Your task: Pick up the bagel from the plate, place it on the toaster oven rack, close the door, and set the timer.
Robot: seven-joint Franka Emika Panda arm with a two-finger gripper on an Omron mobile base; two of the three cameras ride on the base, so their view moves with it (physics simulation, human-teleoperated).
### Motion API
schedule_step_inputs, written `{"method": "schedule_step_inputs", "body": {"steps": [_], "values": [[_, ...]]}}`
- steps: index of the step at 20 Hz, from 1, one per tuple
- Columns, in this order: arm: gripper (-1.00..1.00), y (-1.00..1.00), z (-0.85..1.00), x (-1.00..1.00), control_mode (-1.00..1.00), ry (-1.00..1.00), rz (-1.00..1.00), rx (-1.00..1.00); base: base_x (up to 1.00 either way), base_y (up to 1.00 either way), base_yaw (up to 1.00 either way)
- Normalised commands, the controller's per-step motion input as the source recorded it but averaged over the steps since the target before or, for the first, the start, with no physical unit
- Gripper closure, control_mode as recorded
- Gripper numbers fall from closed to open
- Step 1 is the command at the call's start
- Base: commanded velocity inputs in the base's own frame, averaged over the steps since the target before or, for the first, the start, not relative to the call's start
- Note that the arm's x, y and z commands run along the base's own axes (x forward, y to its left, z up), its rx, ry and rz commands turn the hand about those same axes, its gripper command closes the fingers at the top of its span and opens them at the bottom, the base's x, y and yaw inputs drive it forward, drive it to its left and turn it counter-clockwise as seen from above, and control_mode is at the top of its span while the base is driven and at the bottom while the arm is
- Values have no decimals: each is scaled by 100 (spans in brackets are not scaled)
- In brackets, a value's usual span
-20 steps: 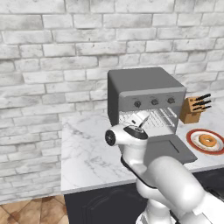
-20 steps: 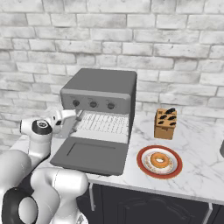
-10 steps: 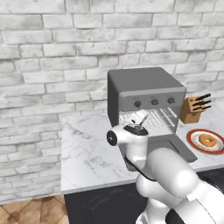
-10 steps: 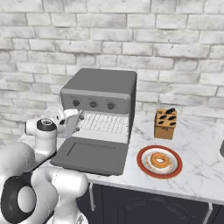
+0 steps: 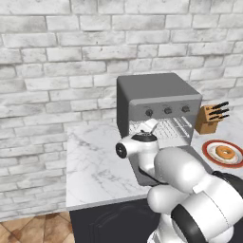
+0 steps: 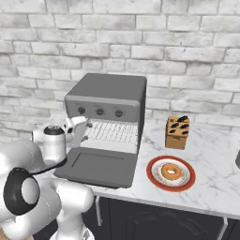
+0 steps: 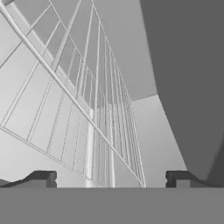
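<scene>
Your fingers are spread wide and hold nothing, aimed into the oven's mouth at the silvery wire rack. The flat dark grey door lies open, so the rack is ready to load. The golden-brown ring bagel sits on the red-rimmed white plate on the marble worktop, right of the oven.

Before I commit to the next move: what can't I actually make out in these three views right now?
- Knobs on the toaster oven: too small in both base views to read any timer marks.
- Pincer: hand view shows its tips spread apart, but the bottom edge cuts off their lower parts.
- Dark thing on the counter, right base view: cut off by the right edge.
- Knife block, left base view: its labels or blades are too small to tell.
</scene>
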Motion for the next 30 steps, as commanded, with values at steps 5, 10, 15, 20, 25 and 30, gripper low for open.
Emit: {"method": "schedule_step_inputs", "body": {"steps": [5,10,15,20,25,30], "values": [[-100,0,-17,19,-100,0,3,-4,0,0,0],[-100,0,-8,19,-100,-1,3,-3,0,0,0],[-100,0,-1,19,-100,-2,3,-1,0,0,0],[-100,0,0,20,-100,-1,3,0,0,0,0],[-100,0,0,22,-100,0,3,0,0,0,0],[-100,0,-4,25,-100,0,3,0,0,0,0]]}}
